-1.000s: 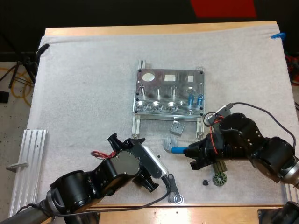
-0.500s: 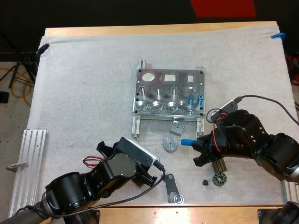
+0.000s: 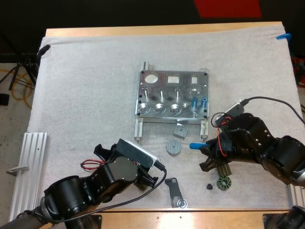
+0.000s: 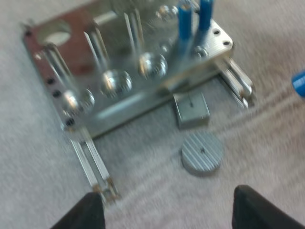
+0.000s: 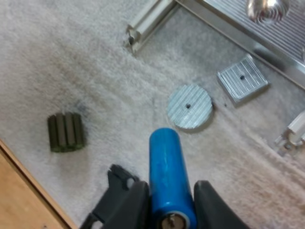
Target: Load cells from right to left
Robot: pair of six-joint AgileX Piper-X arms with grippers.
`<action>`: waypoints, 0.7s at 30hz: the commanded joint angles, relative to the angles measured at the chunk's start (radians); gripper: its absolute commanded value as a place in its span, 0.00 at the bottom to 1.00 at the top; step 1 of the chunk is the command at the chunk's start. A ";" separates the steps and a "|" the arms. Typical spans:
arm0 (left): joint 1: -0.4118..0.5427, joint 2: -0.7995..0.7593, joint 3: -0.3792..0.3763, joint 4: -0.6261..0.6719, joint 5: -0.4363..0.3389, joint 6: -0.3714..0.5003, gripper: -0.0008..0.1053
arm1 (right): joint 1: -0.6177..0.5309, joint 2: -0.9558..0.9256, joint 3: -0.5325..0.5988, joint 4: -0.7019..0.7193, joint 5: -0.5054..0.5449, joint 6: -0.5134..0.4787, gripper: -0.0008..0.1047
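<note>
The left gripper was wide open and held nothing. The metal fixture sat mid-mat. The right gripper squeezed a blue cell below the fixture. It should stand the cell straight over the next empty hole.

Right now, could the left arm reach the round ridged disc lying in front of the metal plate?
Probably yes. The left arm's jaws stand open, facing the disc, with bare mat between them. The square block sits apart beside it, out of the way.
</note>
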 commanded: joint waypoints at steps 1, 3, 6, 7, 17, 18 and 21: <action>0.003 -0.008 -0.016 -0.004 -0.049 -0.013 0.54 | 0.000 -0.004 -0.017 0.008 0.014 -0.013 0.03; 0.003 -0.008 -0.017 -0.004 -0.059 -0.013 0.54 | 0.000 -0.004 -0.023 0.014 0.019 -0.015 0.03; 0.003 -0.008 -0.017 0.014 -0.059 -0.013 0.54 | 0.000 -0.004 -0.038 0.019 0.022 -0.015 0.03; 0.005 -0.008 -0.017 0.028 -0.059 -0.013 0.54 | 0.000 -0.004 -0.045 0.022 0.027 -0.015 0.03; 0.176 -0.016 -0.017 0.062 0.019 0.022 0.54 | 0.000 -0.004 -0.084 0.033 0.047 -0.015 0.03; 0.182 -0.016 -0.017 0.062 0.021 0.034 0.54 | 0.000 -0.004 -0.084 0.033 0.047 -0.015 0.03; 0.214 -0.016 -0.017 0.045 0.047 0.095 0.54 | 0.000 -0.004 -0.084 0.030 0.047 -0.015 0.03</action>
